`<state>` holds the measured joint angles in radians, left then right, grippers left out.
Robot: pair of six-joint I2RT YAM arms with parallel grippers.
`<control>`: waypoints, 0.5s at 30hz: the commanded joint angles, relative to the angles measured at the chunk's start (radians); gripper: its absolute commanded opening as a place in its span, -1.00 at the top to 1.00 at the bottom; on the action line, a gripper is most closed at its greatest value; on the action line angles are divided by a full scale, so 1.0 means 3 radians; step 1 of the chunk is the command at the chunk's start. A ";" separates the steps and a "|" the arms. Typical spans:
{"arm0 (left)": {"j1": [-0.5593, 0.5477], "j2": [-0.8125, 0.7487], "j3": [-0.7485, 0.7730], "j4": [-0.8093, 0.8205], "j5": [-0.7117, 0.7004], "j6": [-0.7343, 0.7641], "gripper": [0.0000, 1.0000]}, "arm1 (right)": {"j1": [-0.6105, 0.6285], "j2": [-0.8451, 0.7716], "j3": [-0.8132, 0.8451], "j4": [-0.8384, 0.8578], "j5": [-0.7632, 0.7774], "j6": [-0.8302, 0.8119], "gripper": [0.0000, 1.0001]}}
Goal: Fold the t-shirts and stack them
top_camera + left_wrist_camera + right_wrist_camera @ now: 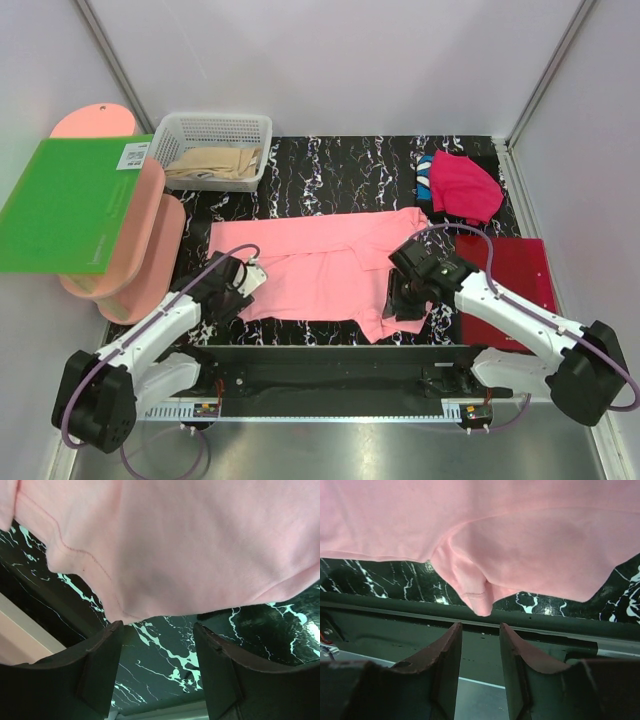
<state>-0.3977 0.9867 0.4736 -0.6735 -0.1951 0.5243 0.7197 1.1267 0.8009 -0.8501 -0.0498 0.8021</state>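
The pink shirt (320, 270) is spread flat on the table (340, 160), its long axis running left to right across the front of both arms. The left tool (157, 630) is set at the shirt's near left end and the right tool (481, 627) at its near right corner. Each arm is thus nearer its own end, and the cloth lies just ahead of each tool, away from the bases. Both tools are seen with jaws apart and nothing between them, the left pair wider than the right. The coming fold is judged to turn on the near hem, which lies just beyond the fingertips on both sides. The magenta shirt (465, 188) is heaped at the far right on the blue shirt (424, 172), well apart from either tool. The whole outline and the heap are given by the top view alone, but a pinch cannot be judged there. That is settled by the wrist views: bare table is shown in the left gap beside a stitched hem, and a small puckered fold just beyond the right fingertips.
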 commanded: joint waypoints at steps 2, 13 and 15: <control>0.0063 0.0192 0.0032 0.0153 0.0119 0.0088 -0.25 | 0.0224 0.0028 -0.0179 0.0108 -0.0090 0.0210 0.14; 0.0068 0.0531 0.0272 0.0276 0.0175 0.0062 -0.23 | 0.0526 0.0422 -0.0220 0.0394 0.0058 0.0379 0.08; 0.0068 0.0546 0.0262 0.0317 0.0155 0.0067 -0.23 | 0.0526 0.0432 -0.0225 0.0420 0.0074 0.0384 0.08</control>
<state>-0.3817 1.1419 0.5278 -0.6289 -0.1711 0.5385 0.8688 1.2507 0.7353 -0.7673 -0.0631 0.8902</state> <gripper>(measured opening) 0.620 0.457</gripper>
